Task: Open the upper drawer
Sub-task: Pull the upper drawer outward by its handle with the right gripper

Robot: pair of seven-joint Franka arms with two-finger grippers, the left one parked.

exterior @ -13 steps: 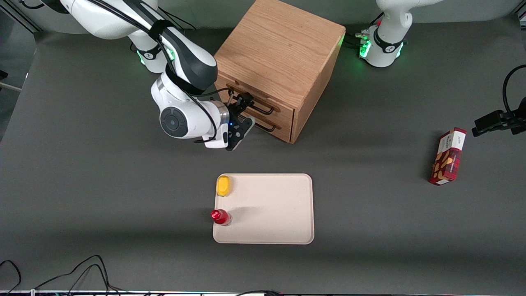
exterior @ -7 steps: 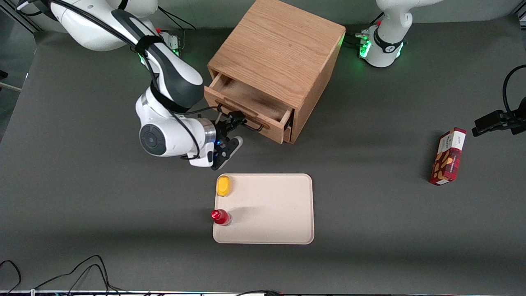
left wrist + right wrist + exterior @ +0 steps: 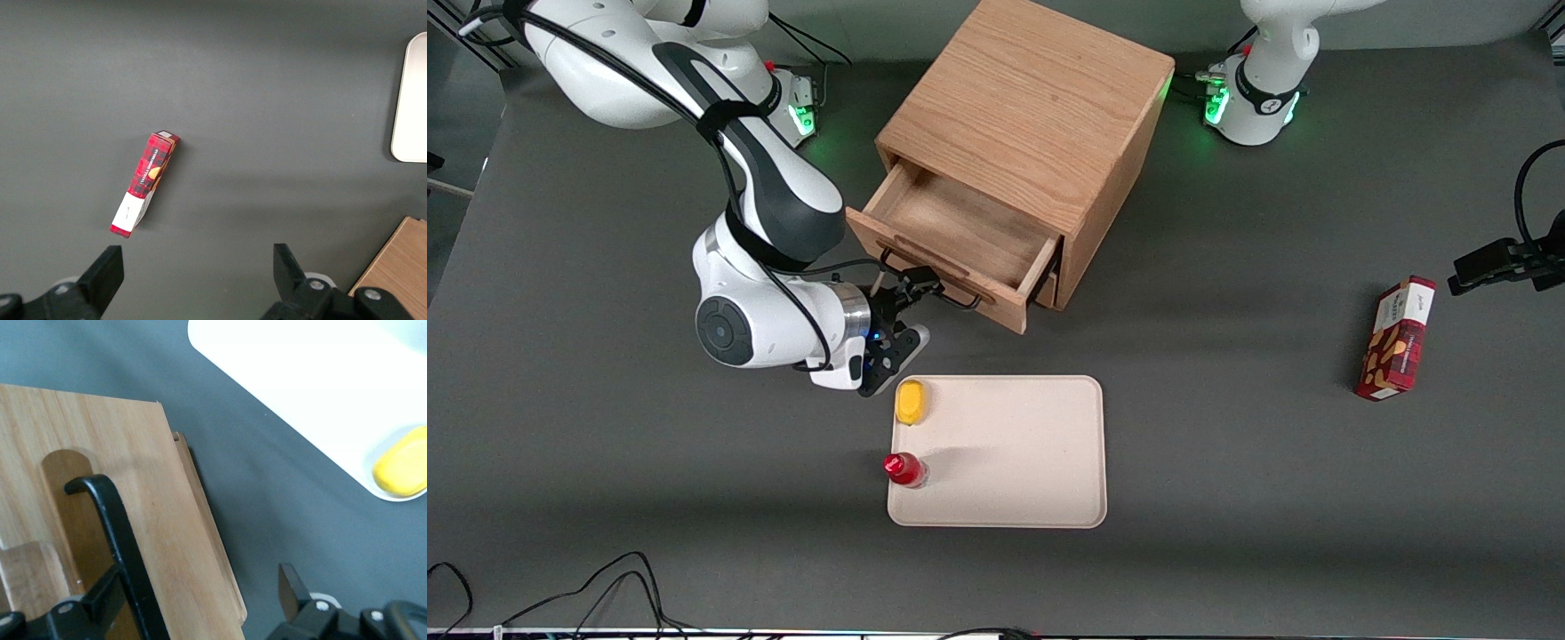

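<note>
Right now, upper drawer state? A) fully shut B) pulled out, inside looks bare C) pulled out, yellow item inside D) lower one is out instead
B: the upper drawer stands out of the cabinet with bare wood inside; the gripper is at its handle.

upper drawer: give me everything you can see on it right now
The upper drawer is light oak, pulled well out of the wooden cabinet, above the shut lower drawer. Its inside looks bare. A thin black bar handle spans a recessed slot on its front. The claw sits at that handle, one finger against the bar.
</note>
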